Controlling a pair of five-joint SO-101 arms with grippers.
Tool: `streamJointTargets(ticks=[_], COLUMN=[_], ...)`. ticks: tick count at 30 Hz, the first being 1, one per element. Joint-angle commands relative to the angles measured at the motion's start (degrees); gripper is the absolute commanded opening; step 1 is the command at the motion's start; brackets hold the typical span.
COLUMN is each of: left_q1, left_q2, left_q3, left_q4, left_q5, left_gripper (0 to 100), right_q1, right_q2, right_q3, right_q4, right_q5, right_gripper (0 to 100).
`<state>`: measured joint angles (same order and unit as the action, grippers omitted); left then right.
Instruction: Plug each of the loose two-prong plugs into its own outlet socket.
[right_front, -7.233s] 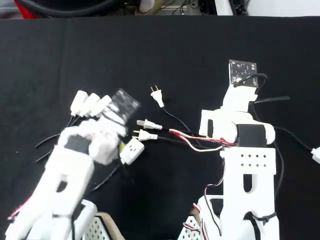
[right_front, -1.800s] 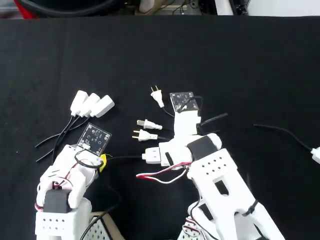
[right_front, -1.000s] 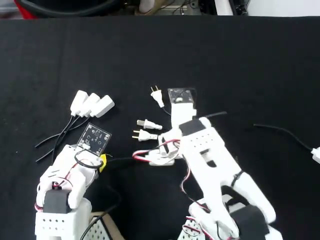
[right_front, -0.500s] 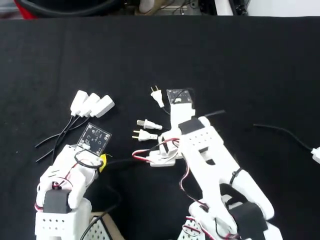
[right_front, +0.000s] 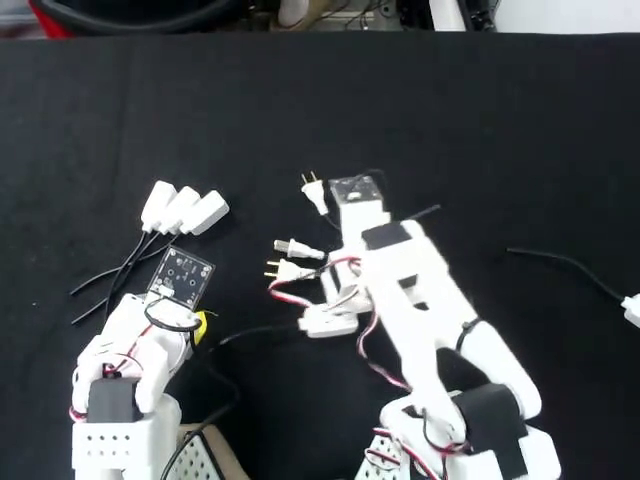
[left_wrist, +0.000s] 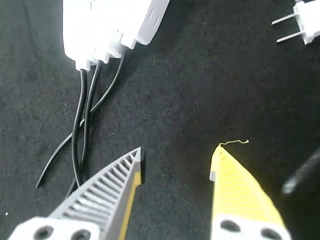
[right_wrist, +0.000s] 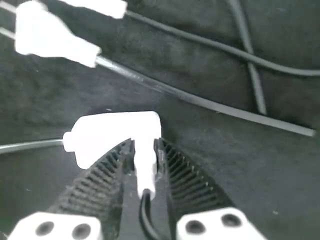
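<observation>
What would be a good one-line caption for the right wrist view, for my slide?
Right gripper shut on a white plug at an outlet socket, a loose two-prong plug lying beyond it.

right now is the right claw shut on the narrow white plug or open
Shut on it: in the right wrist view the right claw clamps both sides of the narrow white plug, no gap left.

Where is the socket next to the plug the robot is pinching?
In the high view the socket sits mid-table, next to the plug clamped in the right gripper, just below the closest loose plug.
</observation>
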<state>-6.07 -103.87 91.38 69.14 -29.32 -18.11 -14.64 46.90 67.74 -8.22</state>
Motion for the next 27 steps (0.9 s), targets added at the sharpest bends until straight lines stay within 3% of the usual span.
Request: streamJointTargets(ticks=[1, 7, 17, 22, 27], left_q1=[-0.4, -0.4, -0.4, -0.4, -0.48], left_q2=[-0.35, -0.35, -0.35, -0.35, -0.35], left_q3=[0.31, 0.31, 0.31, 0.31, 0.31], left_q4=[-1.05, -0.97, -0.97, -0.97, -0.97], left_q5=[-0.53, -0.62, -0.62, -0.62, -0.62], left_gripper=[23, 23, 23, 23, 23], right_q1=[10.02, 25.05, 58.29, 73.49, 82.99], right_q2=[0.92, 0.92, 1.36, 1.54, 4.35], right_q3=[-0.92, -6.46, -15.25, -18.42, -20.26], right_q4=[3.96, 11.25, 11.25, 4.92, -2.99], right_q5=[6.77, 15.65, 38.07, 47.74, 49.93], right_gripper=[1.2, 1.2, 1.2, 1.2, 1.2])
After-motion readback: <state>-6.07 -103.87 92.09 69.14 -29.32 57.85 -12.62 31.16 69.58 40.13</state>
